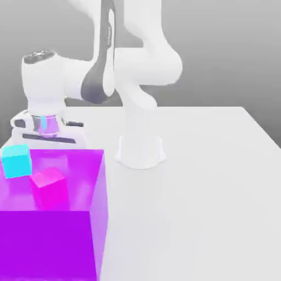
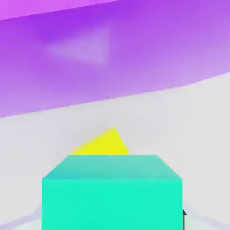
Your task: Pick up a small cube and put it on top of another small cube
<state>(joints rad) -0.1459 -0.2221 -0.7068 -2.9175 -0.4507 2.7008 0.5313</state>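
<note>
Teal-green cube (image 2: 112, 204), seemingly in hand.

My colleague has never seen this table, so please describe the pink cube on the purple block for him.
In the exterior view, find the big, box-shaped purple block standing on the white table. On its top lie two small cubes; the plain magenta-pink one is nearer the camera. Its neighbour, the light cyan-blue cube, sits farther to the exterior view's left.
</note>
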